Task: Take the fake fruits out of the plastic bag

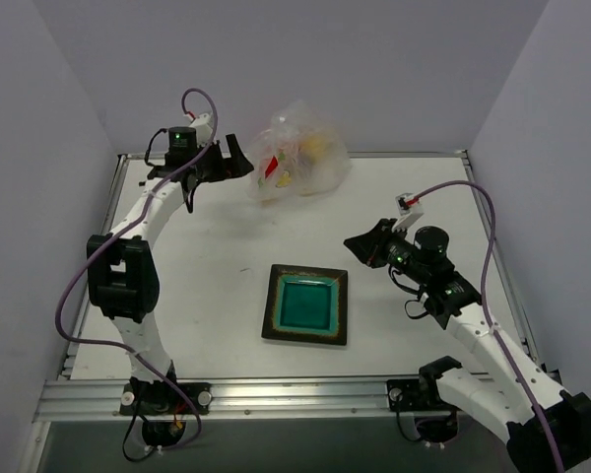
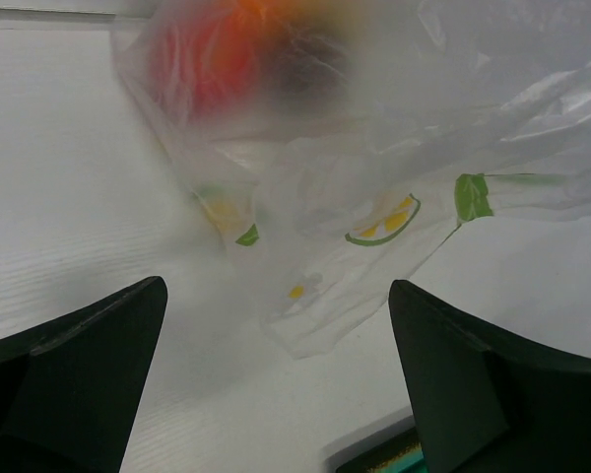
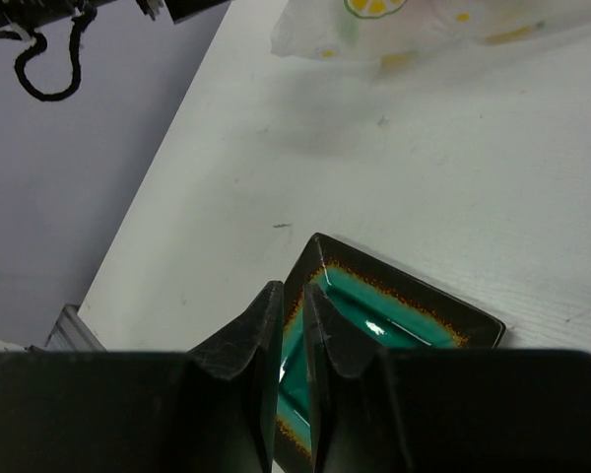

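White tabletop, boxed in by pale walls, carries everything you are working with. The plastic bag lies slumped in a crumpled heap at the far middle of the table, and the fake fruits are bunched inside it; none lies out on the surface. Your left gripper sits just beside the bag's left edge with its fingers spread wide. Its wrist view shows a loose corner of the film lying between them, apart from both. I judge you have it there to pinch the film and steady or lift the bag. Your right gripper hangs well apart from the bag, to the right of the teal plate, its fingers pressed almost together on nothing, which reads as waiting its turn. The plate lies near the table's middle with nothing on it, probably the landing spot for the fruits. Much is hard to make out. Through the film the left wrist view gives only a red blur, an orange glow and a dark patch, all cut off at the top edge. Overhead you catch some yellow and a sliver of red. No view lets you count four fruits, and you cannot tell where the bag's mouth lies. The right wrist view shows only the bag's near fringe.
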{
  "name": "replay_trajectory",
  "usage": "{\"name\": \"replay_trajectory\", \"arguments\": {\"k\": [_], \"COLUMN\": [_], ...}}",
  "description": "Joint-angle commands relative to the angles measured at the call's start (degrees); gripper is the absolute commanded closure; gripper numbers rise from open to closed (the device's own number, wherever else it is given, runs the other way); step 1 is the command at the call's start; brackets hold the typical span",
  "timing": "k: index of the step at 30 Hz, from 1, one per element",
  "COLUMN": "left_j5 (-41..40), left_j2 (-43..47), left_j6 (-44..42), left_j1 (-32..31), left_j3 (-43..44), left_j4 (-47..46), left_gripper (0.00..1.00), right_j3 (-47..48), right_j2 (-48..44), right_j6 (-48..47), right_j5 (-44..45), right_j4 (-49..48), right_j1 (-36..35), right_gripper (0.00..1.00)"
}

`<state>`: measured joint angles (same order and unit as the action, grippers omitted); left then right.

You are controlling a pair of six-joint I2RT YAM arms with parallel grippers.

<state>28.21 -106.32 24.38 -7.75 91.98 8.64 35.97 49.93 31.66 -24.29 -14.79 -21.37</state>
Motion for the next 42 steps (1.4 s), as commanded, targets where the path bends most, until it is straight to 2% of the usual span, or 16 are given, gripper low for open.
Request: {"name": "replay_trajectory", "arguments": {"k": [1,5,11,13,17,18,20,21,23,24,27,28,32,36,40,42], "left_j5": [8.7,9.4,4.5,4.2,2.7,0.1,-2.7,-5.0,-6.6,-7.1,-8.2,-9.1,-11.9,-9.9,-9.9,-10.4], "left_j2": [0.2,-2.9,-7.6,-8.5,-10.2,-10.0,-7.9,-7.0,-3.3,-1.6,4.6,6.0,13.8,18.2,23.0,24.8], "left_j6": [-1.9,-1.9,-1.0,-0.2,-0.8,-1.3,-2.4,-2.2,0.4,1.9,7.4,8.3,12.8,22.1,24.7,24.8], "left_j1": [-0.2,-0.5,-0.8,-1.2,-2.8,-3.8,-4.8,-5.3,-6.3,-6.6,-8.9,-9.7,-14.8,-16.0,-17.0,-17.3], "left_j3": [5.2,7.4,11.7,12.6,14.4,13.8,12.4,10.0,6.6,1.1,-7.5,-12.5,-23.2,-33.2,-37.8,-39.7], "left_j4": [-5.0,-5.7,-7.1,-7.6,-10.6,-10.8,-11.7,-13.2,-15.5,-20.4,-30.1,-31.9,-37.2,-48.8,-50.0,-49.3], "left_gripper": [0.06,0.05,0.00,0.07,0.29,0.47,0.70,0.87,0.97,0.98,0.98,0.98,0.98,0.97,0.98,0.98], "right_j3": [1.6,2.4,6.4,8.0,10.6,11.0,11.9,12.5,15.1,16.1,20.1,21.2,26.1,30.8,32.1,31.5], "right_j2": [2.7,6.7,13.4,15.4,19.1,19.8,21.2,21.7,23.4,24.0,27.4,28.2,32.0,34.7,35.8,35.3], "right_j6": [-1.5,-1.7,-2.4,-3.2,-4.1,-4.4,-4.7,-5.0,-6.7,-7.2,-9.2,-9.7,-12.2,-14.2,-14.6,-14.5], "right_j5": [4.8,7.3,9.7,11.1,12.2,11.6,12.0,12.5,15.1,16.5,23.0,23.8,27.3,22.8,23.1,25.2], "right_j4": [-4.5,-7.1,-9.4,-9.6,-10.1,-11.1,-11.9,-11.6,-10.2,-9.5,-7.5,-7.1,-5.1,-2.0,-1.3,-1.1], "right_j1": [-3.9,-7.5,-10.6,-11.0,-11.5,-11.5,-11.6,-11.6,-11.5,-11.5,-11.2,-10.8,-9.3,-7.4,-5.6,-4.6], "right_gripper": [0.89,0.87,0.82,0.80,0.69,0.61,0.54,0.44,0.35,0.27,0.19,0.16,0.08,0.03,0.01,0.03]}}
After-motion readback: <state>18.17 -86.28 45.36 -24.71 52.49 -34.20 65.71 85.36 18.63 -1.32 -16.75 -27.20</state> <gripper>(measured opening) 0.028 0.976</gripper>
